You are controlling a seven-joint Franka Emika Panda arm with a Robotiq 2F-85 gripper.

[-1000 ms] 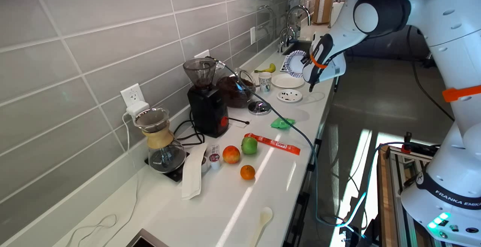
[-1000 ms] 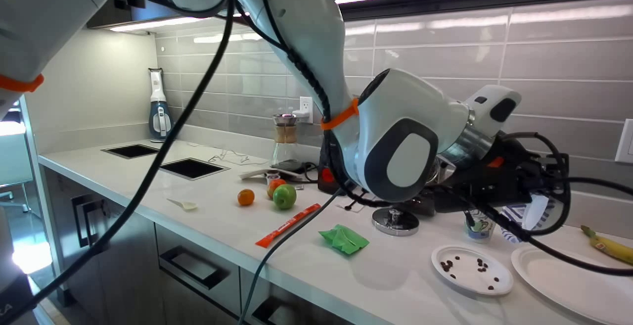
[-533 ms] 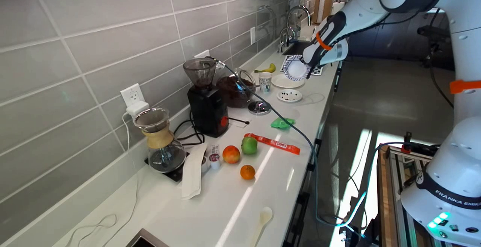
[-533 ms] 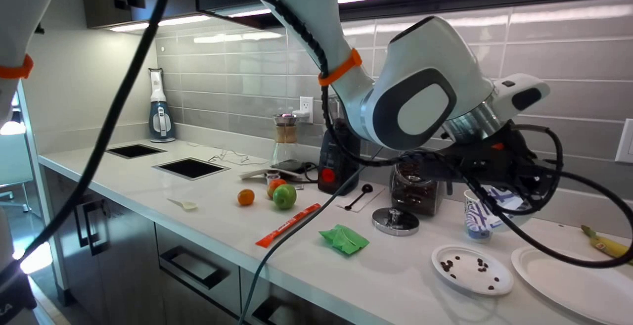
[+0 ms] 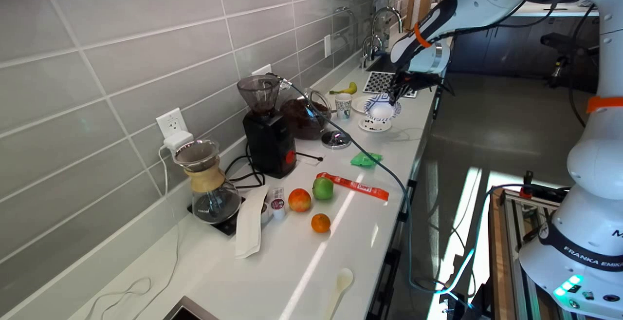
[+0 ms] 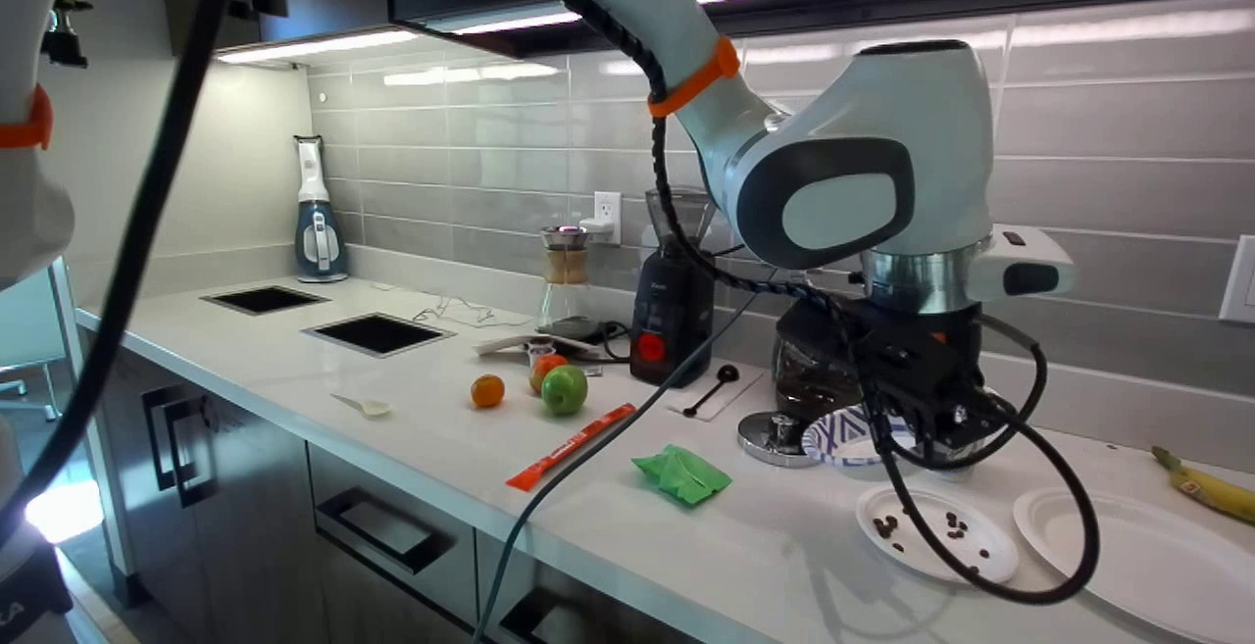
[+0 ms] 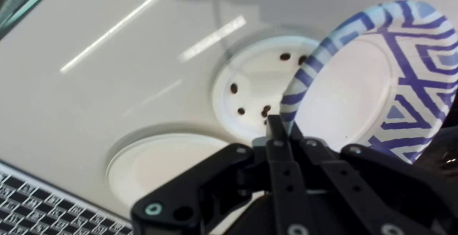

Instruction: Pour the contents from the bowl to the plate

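My gripper (image 7: 286, 129) is shut on the rim of a white paper bowl (image 7: 347, 88) with a blue pattern. The bowl's inside shows bare white with one tiny dark speck. The bowl also shows in both exterior views (image 5: 382, 110) (image 6: 845, 436), raised above the counter. Below it lies a small white plate (image 7: 257, 77) with several dark beans (image 7: 234, 88); the bowl hides part of this plate in the wrist view. The small plate also shows in an exterior view (image 6: 922, 556). A larger white plate (image 7: 157, 163) lies beside it, partly behind the gripper.
A paper cup (image 5: 343, 106), a coffee jar (image 5: 302, 120) and a metal lid (image 6: 760, 438) stand near the small plate. A green packet (image 6: 683, 474) lies on the counter. A checkered mat (image 7: 53, 206) and a banana (image 6: 1211, 489) are beyond the larger plate.
The bowl has come down and turned from steeply tilted, its inside facing an exterior camera, to more level. The wrist now points more downward. The beans on the small plate look unchanged.
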